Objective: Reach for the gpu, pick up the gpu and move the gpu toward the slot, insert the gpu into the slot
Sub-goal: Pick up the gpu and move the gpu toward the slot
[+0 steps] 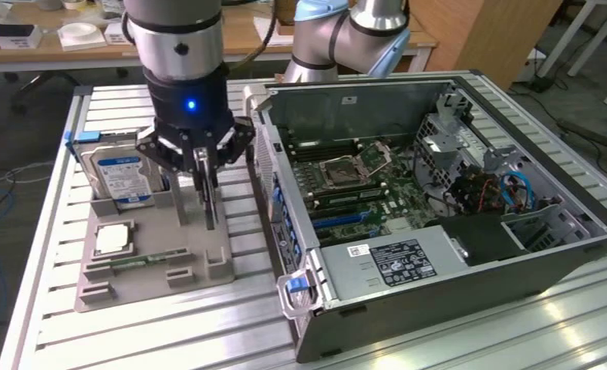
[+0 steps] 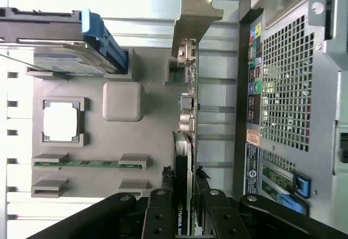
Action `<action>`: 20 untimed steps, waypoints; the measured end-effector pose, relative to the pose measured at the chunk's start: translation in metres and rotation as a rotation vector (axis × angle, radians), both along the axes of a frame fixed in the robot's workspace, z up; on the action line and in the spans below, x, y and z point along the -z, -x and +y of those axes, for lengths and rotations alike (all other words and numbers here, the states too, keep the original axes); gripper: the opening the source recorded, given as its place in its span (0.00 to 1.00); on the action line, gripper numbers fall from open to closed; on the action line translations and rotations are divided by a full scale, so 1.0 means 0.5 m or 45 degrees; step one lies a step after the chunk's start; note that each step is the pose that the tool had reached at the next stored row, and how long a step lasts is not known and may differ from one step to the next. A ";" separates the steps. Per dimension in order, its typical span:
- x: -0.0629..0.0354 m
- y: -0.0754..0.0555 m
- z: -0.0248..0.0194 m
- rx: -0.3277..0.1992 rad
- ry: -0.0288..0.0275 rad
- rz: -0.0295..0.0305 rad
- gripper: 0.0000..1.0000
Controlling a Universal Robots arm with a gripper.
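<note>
Wrist view has the gripper (image 2: 185, 194) half-closed, seemingly pinching the gpu (image 2: 188, 108), which hangs in the air above the grey tray (image 2: 147, 146), at the exterior view's left of the open computer case (image 1: 550, 266). The grasp looks made; carrying and insertion remain.

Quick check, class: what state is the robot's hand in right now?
Hand: closed on the gpu, which hangs in the air above the grey holder.
</note>
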State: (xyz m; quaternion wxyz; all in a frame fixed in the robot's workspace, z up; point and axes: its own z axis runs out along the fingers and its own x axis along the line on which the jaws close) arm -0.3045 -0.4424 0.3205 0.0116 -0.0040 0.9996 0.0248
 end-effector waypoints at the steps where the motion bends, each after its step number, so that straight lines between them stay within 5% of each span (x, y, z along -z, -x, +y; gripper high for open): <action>1: -0.009 0.000 0.0001 0.000 0.0001 0.0001 0.26; 20: -0.181 -0.001 0.0007 0.001 0.0001 0.0002 0.26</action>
